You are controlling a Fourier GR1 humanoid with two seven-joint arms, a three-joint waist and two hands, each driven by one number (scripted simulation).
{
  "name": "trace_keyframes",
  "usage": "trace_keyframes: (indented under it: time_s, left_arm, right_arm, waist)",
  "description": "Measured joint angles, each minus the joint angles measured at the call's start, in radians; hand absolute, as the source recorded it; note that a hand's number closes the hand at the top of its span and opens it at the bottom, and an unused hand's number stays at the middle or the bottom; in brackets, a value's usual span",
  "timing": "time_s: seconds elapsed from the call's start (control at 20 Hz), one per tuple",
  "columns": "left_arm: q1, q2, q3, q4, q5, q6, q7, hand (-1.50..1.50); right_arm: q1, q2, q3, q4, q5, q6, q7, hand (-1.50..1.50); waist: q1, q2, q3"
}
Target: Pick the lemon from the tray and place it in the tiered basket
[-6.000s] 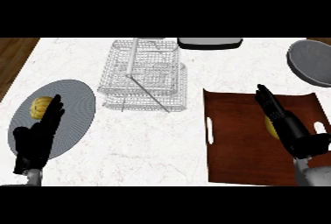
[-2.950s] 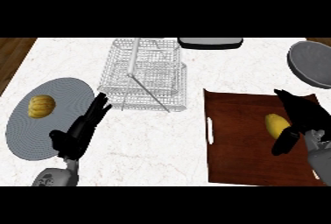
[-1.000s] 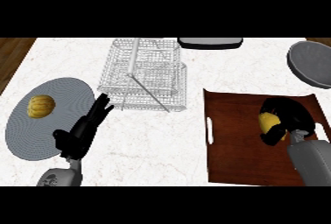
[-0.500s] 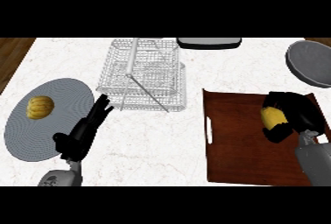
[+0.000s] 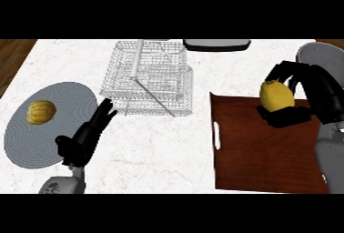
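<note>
Nearest to me, my left hand (image 5: 86, 136) rests open over the white marble counter (image 5: 161, 150), fingers straight and pointing up toward the basket, its heel at the edge of the grey round plate (image 5: 23, 141). I judge it is parked there to leave the carrying path free. On that plate sits a small orange, ribbed fruit (image 5: 41, 111), no part of this job.

To the right lies the dark red-brown rectangular tray (image 5: 262, 154), a white handle slot on its left rim. My right hand (image 5: 306, 93) hangs over its far part, black fingers arched over the top and thumb beneath, curled round the yellow oval lemon (image 5: 277, 96). The lemon looks clear of the tray's surface, held end-up, so I take the pick as made and the carry as next.

Farther off and left stands the white wire tiered basket (image 5: 148, 77), well apart from the lemon. The move calls for a leftward sweep across the tray edge.

Beyond it, a dark shallow dish (image 5: 216, 44) sits at the counter's far edge, and part of a second grey plate (image 5: 329, 54) shows behind my right hand.
</note>
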Motion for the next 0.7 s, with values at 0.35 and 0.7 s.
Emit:
trace_keyframes:
  time_s: [0.35, 0.7]
  left_arm:
    - [-0.008, -0.009, -0.006, 0.008, -0.002, -0.011, -0.011, 0.00]
    - [-0.024, -0.007, 0.000, 0.021, -0.006, -0.017, -0.009, 0.00]
  right_arm:
    - [-0.274, 0.084, 0.013, -0.046, -0.042, 0.077, 0.261, 1.50]
    - [-0.586, 0.185, 0.023, 0.145, -0.021, 0.045, 0.423, 1.50]
  waist:
    - [0.012, 0.003, -0.001]
    - [0.023, 0.005, 0.000]
